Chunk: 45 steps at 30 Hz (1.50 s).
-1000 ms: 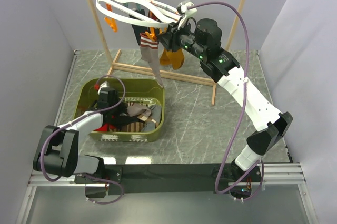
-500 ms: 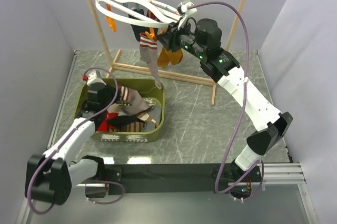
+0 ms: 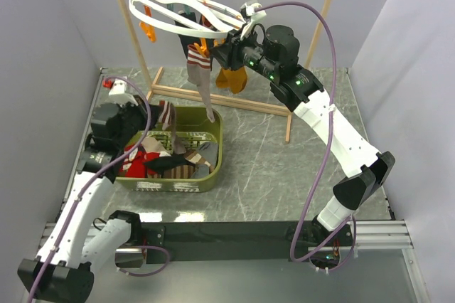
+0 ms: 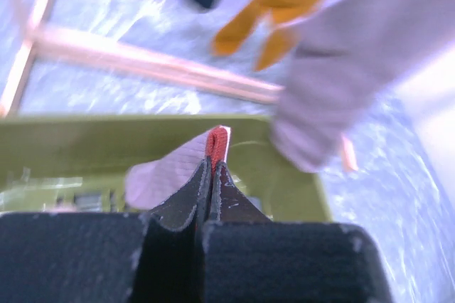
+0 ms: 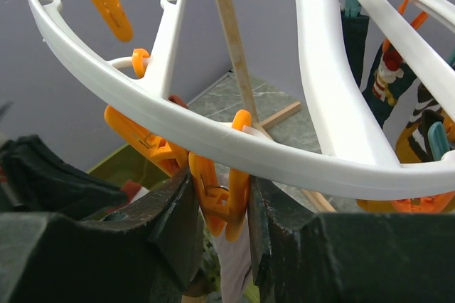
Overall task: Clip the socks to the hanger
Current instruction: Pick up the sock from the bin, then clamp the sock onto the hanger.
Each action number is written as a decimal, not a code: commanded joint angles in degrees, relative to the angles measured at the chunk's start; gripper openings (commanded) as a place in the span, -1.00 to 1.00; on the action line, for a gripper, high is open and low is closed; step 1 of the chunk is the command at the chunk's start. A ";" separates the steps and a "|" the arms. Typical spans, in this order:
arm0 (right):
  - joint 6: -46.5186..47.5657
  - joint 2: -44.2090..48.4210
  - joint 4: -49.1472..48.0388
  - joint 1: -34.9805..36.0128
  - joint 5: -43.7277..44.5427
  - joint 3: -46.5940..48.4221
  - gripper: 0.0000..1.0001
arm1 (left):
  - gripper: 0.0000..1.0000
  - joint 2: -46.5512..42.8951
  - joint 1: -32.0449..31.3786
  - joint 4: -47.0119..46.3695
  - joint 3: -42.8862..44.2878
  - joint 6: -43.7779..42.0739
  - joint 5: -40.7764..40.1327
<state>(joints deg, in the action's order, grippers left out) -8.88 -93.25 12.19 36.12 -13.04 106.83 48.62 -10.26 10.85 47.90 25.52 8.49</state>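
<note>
The white ring hanger [image 3: 153, 18] hangs by its hook from the wooden rack's rail. One taupe sock [image 3: 204, 86] with a striped cuff hangs from an orange clip on it. My right gripper [image 3: 226, 54] is at the ring's right side. In the right wrist view [image 5: 222, 183] its fingers press both sides of an orange clip [image 5: 224, 200] under the ring [image 5: 313, 68]. My left gripper [image 3: 156, 114] is shut on the red striped cuff of the second taupe sock [image 3: 173, 139], held above the bin. The cuff [image 4: 217, 145] sticks out between the shut jaws [image 4: 212, 166].
A green bin [image 3: 213, 168] with several other socks sits at the left. Mustard-orange socks [image 3: 232, 79] and a dark navy sock [image 3: 186, 40] hang from the hanger. The wooden rack [image 3: 316, 40] stands at the back, with its foot bar [image 3: 234, 102] on the marble table.
My left arm has risen out of the bin, lifting the taupe sock by its cuff. The right arm and hanger have stayed put.
</note>
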 commanded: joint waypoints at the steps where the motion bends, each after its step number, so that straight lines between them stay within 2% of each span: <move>1: -1.05 0.44 -2.08 -0.17 -0.68 2.69 -1.00 | -0.99 -0.80 0.07 4.70 7.45 -9.25 14.58; 6: 0.27 2.46 -2.69 0.00 1.43 0.76 -1.00 | -0.99 -0.28 -0.37 12.42 12.12 -14.34 24.89; 8: 1.06 3.16 -2.87 0.09 1.96 -0.03 -1.00 | -0.99 1.21 -1.16 14.54 13.27 -16.10 26.13; 13: 1.68 3.17 -1.99 0.09 2.32 0.22 -1.00 | -0.99 4.72 -8.18 17.36 15.90 -19.89 23.15; 21: 0.36 3.17 -2.69 0.18 -1.55 0.58 -1.00 | -0.99 11.31 -14.34 8.06 23.46 -16.39 23.15; 26: -0.95 3.95 -3.39 0.18 -3.13 0.14 -1.00 | -0.99 15.18 -14.52 -1.78 27.33 -14.18 25.61; 34: -4.65 4.92 -6.29 0.09 -5.33 -1.00 -1.00 | -0.99 23.00 -14.52 -7.06 31.99 -12.95 27.11; 40: -5.09 5.80 -7.26 0.18 -6.30 -2.15 -1.00 | -0.99 23.97 -14.52 -13.56 31.99 -12.42 27.45; 45: -5.18 5.63 -7.17 0.18 -7.09 -1.71 -1.00 | -0.99 25.03 -14.52 -14.98 33.40 -14.00 29.56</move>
<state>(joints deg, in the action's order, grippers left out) -13.50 -90.45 7.77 36.12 -18.09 104.57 73.38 -24.49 1.26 78.13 12.14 35.38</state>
